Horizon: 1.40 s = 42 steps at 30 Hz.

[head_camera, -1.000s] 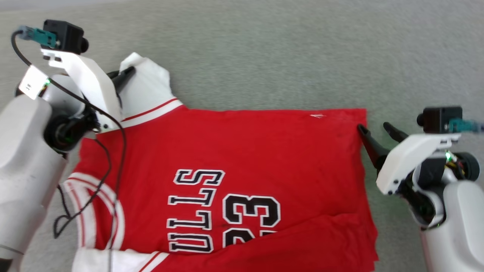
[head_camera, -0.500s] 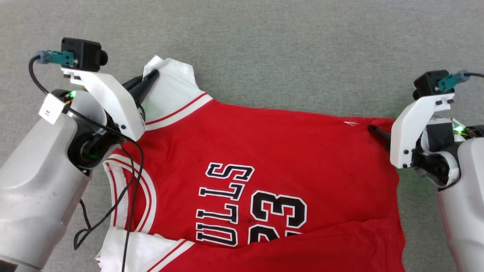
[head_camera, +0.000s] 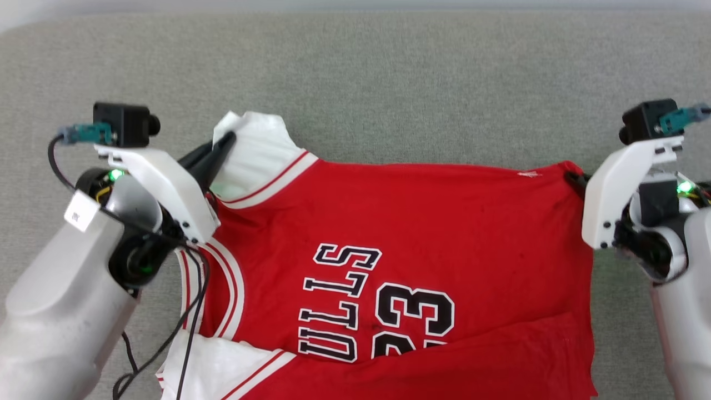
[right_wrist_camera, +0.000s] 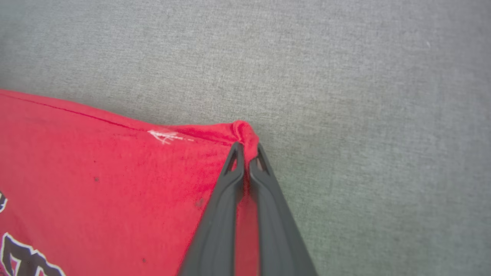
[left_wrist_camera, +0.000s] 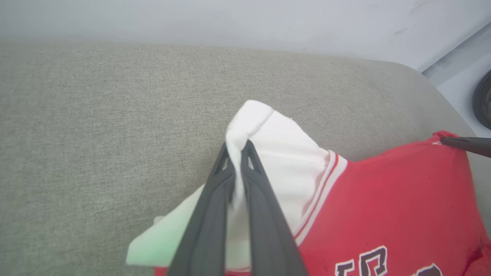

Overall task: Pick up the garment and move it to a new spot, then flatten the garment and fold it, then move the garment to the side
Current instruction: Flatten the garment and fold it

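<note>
Both grippers pinch the far edge of the shirt [head_camera: 422, 222], which lies on a grey cloth surface [head_camera: 416, 83].

The left gripper [left_wrist_camera: 238, 147] is closed on a fold of the white sleeve [left_wrist_camera: 284, 153], with the cloth squeezed between its two dark fingers. The right gripper [right_wrist_camera: 246, 151] is closed on the red hem corner [right_wrist_camera: 243, 132], which bunches up over the fingertips. The grey surface has a fine weave and spreads all around the shirt. Behind it, in the left wrist view, stands a pale wall [left_wrist_camera: 230, 19]. The shirt's long axis runs from side to side in the head view, with the collar [head_camera: 222, 289] toward the robot's left and the hem toward its right. The far edge is drawn between the two grippers. The lettering [head_camera: 377, 305] faces up and lies sideways, with the tops of the letters toward the collar.
</note>
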{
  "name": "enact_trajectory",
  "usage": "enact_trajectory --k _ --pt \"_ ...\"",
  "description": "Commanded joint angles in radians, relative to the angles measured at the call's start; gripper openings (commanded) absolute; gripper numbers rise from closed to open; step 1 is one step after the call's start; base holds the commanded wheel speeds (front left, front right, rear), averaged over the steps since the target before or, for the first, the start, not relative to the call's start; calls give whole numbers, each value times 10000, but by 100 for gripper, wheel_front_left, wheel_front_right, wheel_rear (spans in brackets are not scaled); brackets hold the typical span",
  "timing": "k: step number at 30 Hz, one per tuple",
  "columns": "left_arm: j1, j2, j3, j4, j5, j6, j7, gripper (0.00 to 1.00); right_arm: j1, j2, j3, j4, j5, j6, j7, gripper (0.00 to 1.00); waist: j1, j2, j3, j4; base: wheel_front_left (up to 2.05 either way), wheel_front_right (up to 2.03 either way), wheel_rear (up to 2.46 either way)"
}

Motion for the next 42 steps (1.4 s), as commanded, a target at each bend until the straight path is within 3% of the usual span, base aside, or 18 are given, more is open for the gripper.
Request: enact_trajectory --k 1,5,11,20,23,24,25,26,27,34,42 --pt "444 110 36 -255 13 105 -249 0 574 -20 -160 -477 -74 -8 -130 0 -1 -1 -341 106 0 0 0" --pt "1282 353 -135 -919 -12 274 -231 0 1699 77 -460 -1446 -92 -8 32 0 -1 -1 -776 278 0 0 0" --pt "2756 796 -429 -2019 -227 913 155 0 3641 411 -794 -2616 -61 -8 127 0 -1 -1 -1372 458 0 0 0" --pt "5434 955 -712 -3099 -1349 1847 444 0 5823 1065 -1210 -2654 189 -6 -320 0 -1 -1 -1980 478 0 0 0" --pt "5917 838 -721 -2967 -1527 1902 242 0 6272 1199 -1335 -2414 209 -8 -534 0 -1 -1 -2126 458 0 0 0" --pt "6019 774 -724 -2913 -1540 1906 158 11 6396 1260 -1363 -2347 250 -8 -642 0 -1 -1 -2172 466 0 0 0" --pt "6067 696 -683 -2867 -1560 1900 34 42 6505 1306 -1389 -2307 254 -8 -800 31 -1 -1 -2206 466 0 0 0" --pt "6128 639 -702 -2804 -1588 1866 -23 85 6629 1344 -1386 -2247 236 -8 -936 100 -1 -1 -2247 466 0 0 0" --pt "6174 608 -738 -2747 -1581 1822 -72 100 6746 1387 -1388 -2211 226 -8 -1102 100 -1 -1 -2283 465 0 0 0" --pt "5936 478 -617 -2771 -1098 1628 -859 100 7121 1685 -1388 -2613 595 -8 -2851 100 -1 -1 -2619 452 0 0 0" --pt "5636 422 -99 -3187 20 1986 -2843 100 7135 1719 -1576 -3402 310 -6 -2987 100 -1 -1 -3072 396 0 0 0"
